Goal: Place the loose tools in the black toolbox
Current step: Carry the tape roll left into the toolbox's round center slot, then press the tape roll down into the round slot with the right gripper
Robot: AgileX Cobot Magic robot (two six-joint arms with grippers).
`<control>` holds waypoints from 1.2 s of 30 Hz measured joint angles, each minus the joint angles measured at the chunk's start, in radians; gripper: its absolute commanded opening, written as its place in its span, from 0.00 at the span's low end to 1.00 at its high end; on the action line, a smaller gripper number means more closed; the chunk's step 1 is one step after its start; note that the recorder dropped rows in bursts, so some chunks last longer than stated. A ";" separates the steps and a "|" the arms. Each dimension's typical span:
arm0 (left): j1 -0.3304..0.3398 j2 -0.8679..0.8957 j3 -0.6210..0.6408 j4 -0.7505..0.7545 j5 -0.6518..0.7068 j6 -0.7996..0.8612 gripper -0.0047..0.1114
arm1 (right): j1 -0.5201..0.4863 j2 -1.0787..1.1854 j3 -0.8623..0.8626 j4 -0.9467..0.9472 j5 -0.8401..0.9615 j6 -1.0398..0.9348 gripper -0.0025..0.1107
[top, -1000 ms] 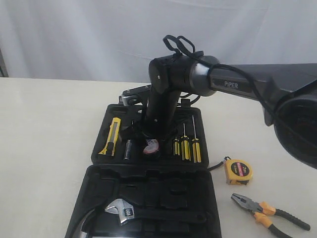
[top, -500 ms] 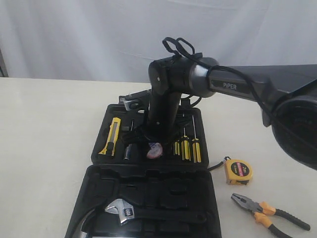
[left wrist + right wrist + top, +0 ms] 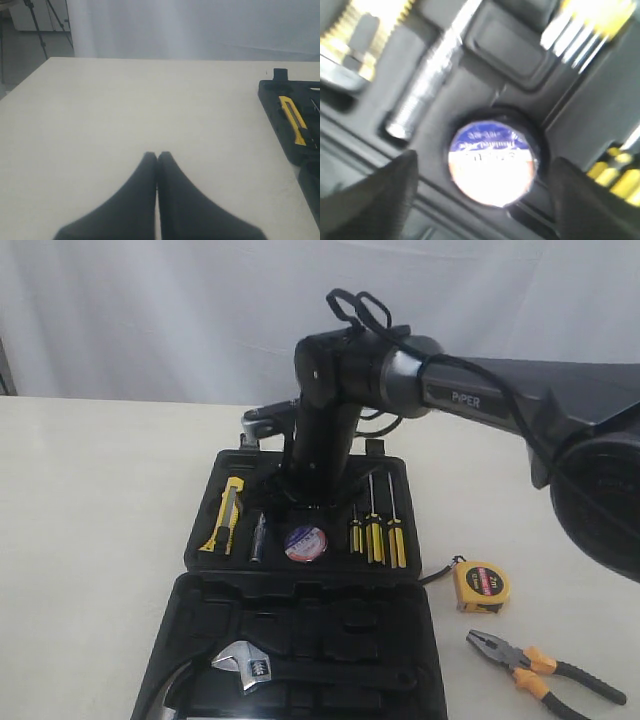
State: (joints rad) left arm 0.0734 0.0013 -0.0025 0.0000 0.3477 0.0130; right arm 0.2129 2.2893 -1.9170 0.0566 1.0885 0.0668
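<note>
Tape roll [image 3: 305, 542], black with a pale label, is seen lying flat, label up, in a round recess of the far half of the open black toolbox [image 3: 330, 635]. It is flanked on the left by a steel bit [image 3: 258, 537] and on the right by the yellow-handled screwdrivers [image 3: 375, 535]. The right gripper [image 3: 485, 156] is held just above the roll, its jaws spread wide, with a gap on each side and nothing gripped. The utility knife [image 3: 228, 515] is seated at the left of the same tray. On the table [image 3: 90, 500], right of the box, the yellow tape measure [image 3: 481, 586] is found, and nearer, the pliers [image 3: 545, 665]. The left gripper [image 3: 157, 157] is poised over bare table left of the box, jaws pressed together.
</note>
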 measured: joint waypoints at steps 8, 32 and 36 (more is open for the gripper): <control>0.000 0.000 0.000 0.000 0.000 0.000 0.04 | 0.000 -0.030 -0.177 -0.010 0.116 -0.002 0.02; 0.000 0.000 0.000 0.000 0.000 0.000 0.04 | 0.000 -0.032 0.018 -0.021 0.103 -0.038 0.02; 0.000 0.000 0.000 0.000 0.000 0.000 0.04 | 0.000 -0.032 0.022 -0.021 0.066 -0.039 0.02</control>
State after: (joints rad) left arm 0.0734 0.0013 -0.0025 0.0000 0.3477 0.0130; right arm 0.2129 2.2576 -1.8951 0.0360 1.1542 0.0274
